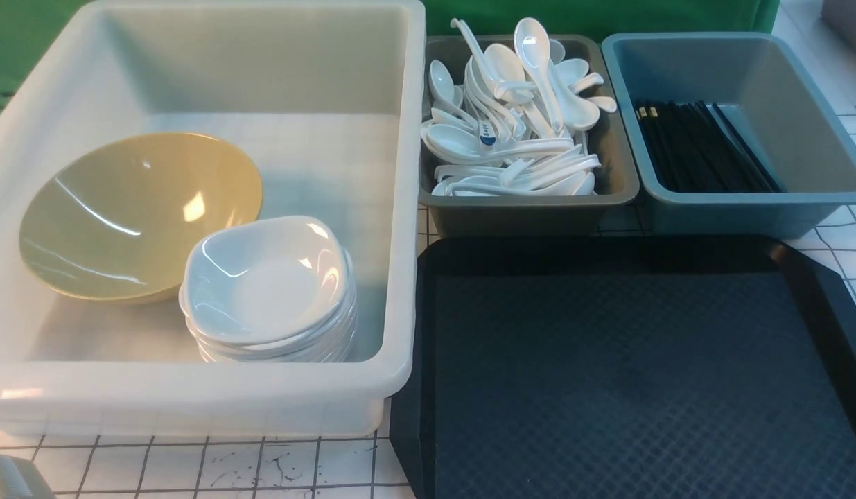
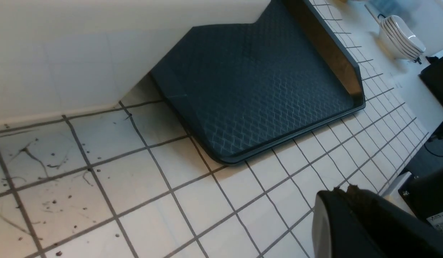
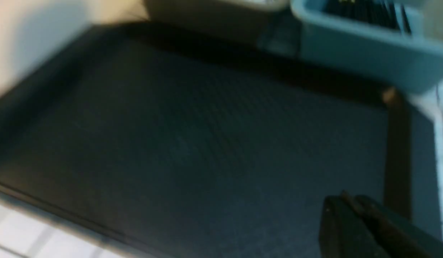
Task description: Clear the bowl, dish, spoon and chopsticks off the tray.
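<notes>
Now my tray (image 1: 635,374) at lower right shows bare, with the bowl (image 1: 140,215) in the white tub (image 1: 192,398) at left. Both pincers, left (image 2: 350,193) and right (image 3: 347,200), sit closed and empty; I judge a careless retreat could nudge the tray.

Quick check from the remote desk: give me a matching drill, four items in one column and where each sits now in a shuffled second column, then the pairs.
Items:
1. bowl
2. chopsticks
3. spoons
4. tray

Places:
A. in the grey bin
B. on the tiled table, nothing on it
C. in the white tub, beside the stacked white dishes
D. in the blue bin

Pairs: 1-C, 2-D, 3-A, 4-B
</notes>
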Robot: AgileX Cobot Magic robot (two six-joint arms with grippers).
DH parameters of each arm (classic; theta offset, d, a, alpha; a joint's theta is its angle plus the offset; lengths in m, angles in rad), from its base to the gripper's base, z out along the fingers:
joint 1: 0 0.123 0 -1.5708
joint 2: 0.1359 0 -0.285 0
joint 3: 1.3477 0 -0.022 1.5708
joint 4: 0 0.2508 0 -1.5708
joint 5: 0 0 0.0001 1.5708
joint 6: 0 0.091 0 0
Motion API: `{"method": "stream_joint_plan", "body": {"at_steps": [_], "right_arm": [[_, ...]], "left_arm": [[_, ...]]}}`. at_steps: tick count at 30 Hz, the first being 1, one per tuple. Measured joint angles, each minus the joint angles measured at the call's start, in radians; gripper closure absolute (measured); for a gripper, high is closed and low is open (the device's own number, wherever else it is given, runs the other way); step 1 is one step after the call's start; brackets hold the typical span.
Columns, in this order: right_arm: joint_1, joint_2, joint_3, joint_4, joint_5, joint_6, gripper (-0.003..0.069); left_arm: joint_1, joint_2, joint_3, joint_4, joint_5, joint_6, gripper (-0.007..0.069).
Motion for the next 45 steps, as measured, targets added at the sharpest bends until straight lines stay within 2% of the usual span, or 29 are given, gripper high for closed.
{"method": "stream_joint_plan", "body": {"at_steps": [6, 10, 38, 45], "right_arm": [[-0.009, -0.129, 0.218, 0.009, -0.132, 0.012, 0.0638], [-0.009, -0.135, 0.229, 0.022, -0.179, 0.012, 0.0638], [-0.009, -0.135, 0.229, 0.025, -0.187, 0.008, 0.0622], [-0.009, -0.135, 0.229, 0.025, -0.188, 0.008, 0.0617]], "left_arm": [[0.0, 0.0, 0.0, -0.001, 0.002, 0.005, 0.0626], [0.0, 0.0, 0.0, -0.009, 0.006, 0.006, 0.0626], [0.0, 0.0, 0.0, -0.046, 0.022, 0.016, 0.0626], [0.033, -0.002, 0.003, -0.046, -0.086, 0.023, 0.0626]]}}
